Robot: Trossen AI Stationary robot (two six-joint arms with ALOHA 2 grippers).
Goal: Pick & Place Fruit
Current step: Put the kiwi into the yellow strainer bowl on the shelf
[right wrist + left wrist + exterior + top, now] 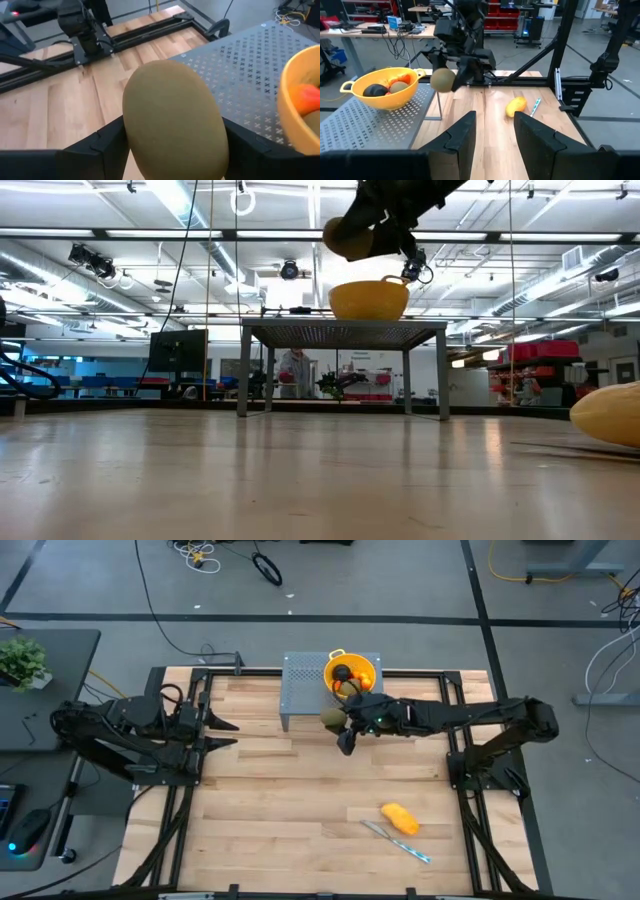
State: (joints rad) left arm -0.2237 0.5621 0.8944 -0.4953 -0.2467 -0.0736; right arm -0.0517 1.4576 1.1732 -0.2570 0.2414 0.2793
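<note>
Olive-green oval toy fruit (332,719) is gripped in the right hand (340,723), raised at seven o'clock of the yellow perforated colander (351,672), presumably for release there. Left hand (222,733), partly open and empty, waits at nine o'clock of the bench (300,790).

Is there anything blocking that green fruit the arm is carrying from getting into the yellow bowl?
Nothing visible. The right gripper holds the olive-green fruit in the air just beside the yellow colander on the grey stand, with only open air between them.
</note>
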